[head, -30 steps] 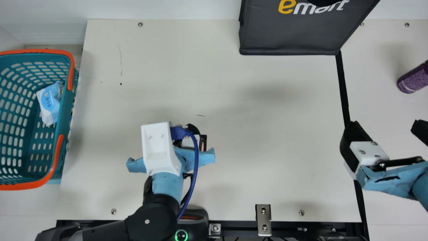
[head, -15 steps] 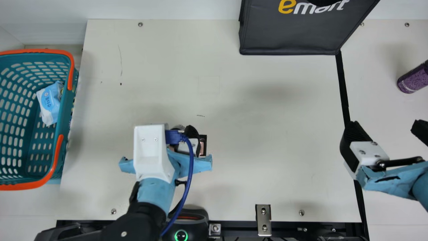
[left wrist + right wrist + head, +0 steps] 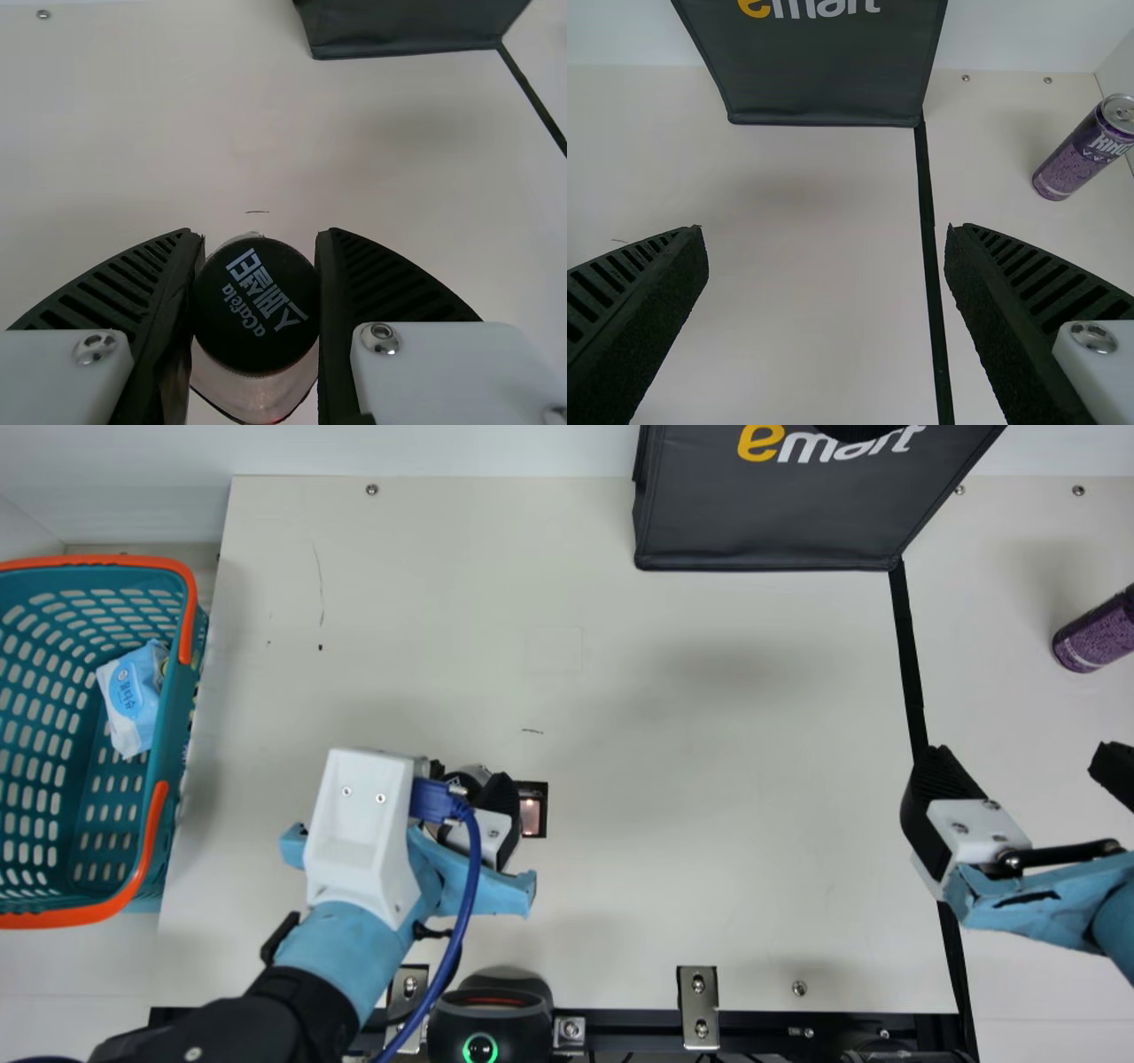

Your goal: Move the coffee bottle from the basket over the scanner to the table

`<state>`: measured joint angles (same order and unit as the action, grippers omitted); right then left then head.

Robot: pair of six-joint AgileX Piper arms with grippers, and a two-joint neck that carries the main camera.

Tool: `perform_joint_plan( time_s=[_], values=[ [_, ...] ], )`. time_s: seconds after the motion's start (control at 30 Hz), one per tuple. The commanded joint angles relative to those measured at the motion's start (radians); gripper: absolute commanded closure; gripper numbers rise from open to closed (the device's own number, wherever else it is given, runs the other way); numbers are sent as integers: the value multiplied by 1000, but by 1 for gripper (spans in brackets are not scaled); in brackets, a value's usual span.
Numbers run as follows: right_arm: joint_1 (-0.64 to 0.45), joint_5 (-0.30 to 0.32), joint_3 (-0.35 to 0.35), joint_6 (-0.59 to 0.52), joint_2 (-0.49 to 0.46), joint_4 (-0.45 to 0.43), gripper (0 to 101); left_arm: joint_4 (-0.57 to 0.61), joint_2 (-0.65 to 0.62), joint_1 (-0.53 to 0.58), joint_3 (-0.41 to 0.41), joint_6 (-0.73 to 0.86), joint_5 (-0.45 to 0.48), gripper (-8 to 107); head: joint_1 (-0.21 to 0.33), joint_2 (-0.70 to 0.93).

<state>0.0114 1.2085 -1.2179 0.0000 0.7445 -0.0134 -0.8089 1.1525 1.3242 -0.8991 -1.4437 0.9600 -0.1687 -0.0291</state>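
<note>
Left gripper: (image 3: 469,779) closed on the coffee bottle (image 3: 257,301), a ribbed finger at either side of its black cap.
Coffee bottle: in that grip, near the small dark-framed window (image 3: 532,811) in the main view; can't tell if its base touches the table (image 3: 709,868).
Right gripper: (image 3: 1019,751) fingers wide apart, nothing between them.
Teal basket: (image 3: 177,691) blue-and-white packet (image 3: 131,695) inside.
Purple can: (image 3: 1094,636) upright, well apart from the dark bag (image 3: 771,522).

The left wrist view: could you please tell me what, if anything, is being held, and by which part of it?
The left claw holds the coffee bottle between its two fingers, at or just below the black cap.
</note>
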Motion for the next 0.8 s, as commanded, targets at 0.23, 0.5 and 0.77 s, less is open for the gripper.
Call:
perform_joint_plan(
  time_s=[0.23, 0.5, 0.77],
  values=[
    [0, 0, 0, 0, 0, 0, 6, 203, -79, -131, 58, 416, -236, 107, 30, 2],
    [0, 0, 0, 0, 0, 0, 6, 425, -128, -232, 95, 752, -357, 107, 30, 2],
    [0, 0, 0, 0, 0, 0, 6, 632, -174, -307, 110, 1085, -382, 107, 30, 2]
  ],
)
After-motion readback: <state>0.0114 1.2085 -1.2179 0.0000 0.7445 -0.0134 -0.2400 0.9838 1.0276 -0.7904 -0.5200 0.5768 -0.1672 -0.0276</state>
